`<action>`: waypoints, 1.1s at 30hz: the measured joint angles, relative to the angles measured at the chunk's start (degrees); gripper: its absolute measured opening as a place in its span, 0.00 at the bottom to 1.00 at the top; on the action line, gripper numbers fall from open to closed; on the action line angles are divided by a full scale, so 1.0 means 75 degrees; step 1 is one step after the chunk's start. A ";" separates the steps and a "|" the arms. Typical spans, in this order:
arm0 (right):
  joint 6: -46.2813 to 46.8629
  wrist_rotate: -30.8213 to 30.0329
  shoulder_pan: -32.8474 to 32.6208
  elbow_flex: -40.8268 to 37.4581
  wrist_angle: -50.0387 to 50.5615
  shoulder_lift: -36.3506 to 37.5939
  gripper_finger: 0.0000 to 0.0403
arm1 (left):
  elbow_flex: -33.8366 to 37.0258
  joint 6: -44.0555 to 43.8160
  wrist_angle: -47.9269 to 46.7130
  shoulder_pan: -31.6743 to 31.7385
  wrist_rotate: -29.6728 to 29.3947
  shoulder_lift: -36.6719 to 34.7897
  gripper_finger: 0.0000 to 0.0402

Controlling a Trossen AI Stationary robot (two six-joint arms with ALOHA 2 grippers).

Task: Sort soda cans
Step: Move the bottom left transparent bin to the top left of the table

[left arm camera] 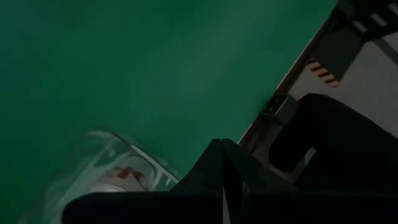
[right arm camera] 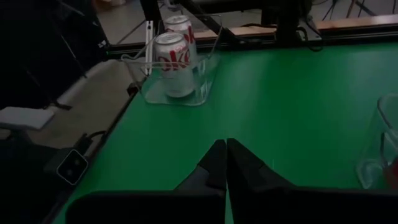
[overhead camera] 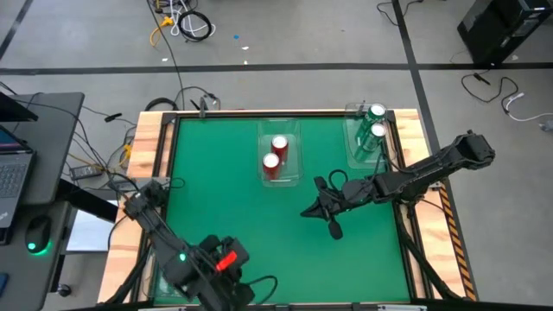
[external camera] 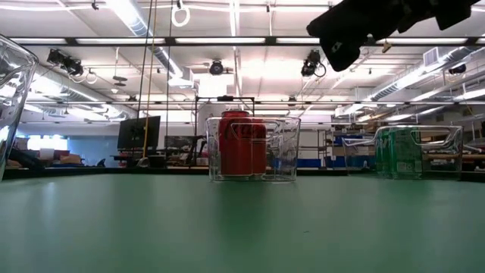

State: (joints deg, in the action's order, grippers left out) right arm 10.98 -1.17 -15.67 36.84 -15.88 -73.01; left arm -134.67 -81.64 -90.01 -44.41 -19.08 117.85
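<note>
Two red cans point(overhead camera: 276, 154) stand upright in a clear bin at the table's far middle, also seen in the low view as red cans point(external camera: 241, 144). Two green cans point(overhead camera: 374, 123) stand in a bin at the far right corner. Two silver cans point(right arm camera: 174, 55) stand in a clear bin by the near left corner; one silver can top point(left arm camera: 118, 175) shows beside my left gripper. My left gripper point(left arm camera: 224, 149) is shut, over the near left part of the table point(overhead camera: 216, 259). My right gripper point(right arm camera: 225, 148) is shut, raised over the right middle point(overhead camera: 311, 212), touching nothing.
Bare green mat point(overhead camera: 225, 190) lies between the bins. A wooden rim point(overhead camera: 155, 147) frames the table. A clear bin wall point(external camera: 11, 98) stands close at the low view's left. Cables and a laptop desk point(overhead camera: 26, 173) lie off the table's left.
</note>
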 joint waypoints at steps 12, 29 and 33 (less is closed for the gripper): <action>-0.0061 -0.0128 -0.0302 0.0000 -0.0006 0.0000 0.00 | 0.0006 -0.0574 0.0082 -0.0847 0.1687 0.0819 0.00; -0.0079 -0.0376 -0.0554 0.0000 -0.0052 0.0000 0.00 | 0.0011 0.1223 0.0030 -0.1348 0.2877 0.2109 0.00; -0.0084 -0.0381 -0.0554 0.0000 -0.0052 0.0000 0.00 | 0.0270 0.1485 0.0001 -0.1261 0.2458 0.2031 0.00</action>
State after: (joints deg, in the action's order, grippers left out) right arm 10.36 -4.03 -19.83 36.84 -16.27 -73.01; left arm -132.64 -70.50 -90.00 -53.87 -0.64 133.08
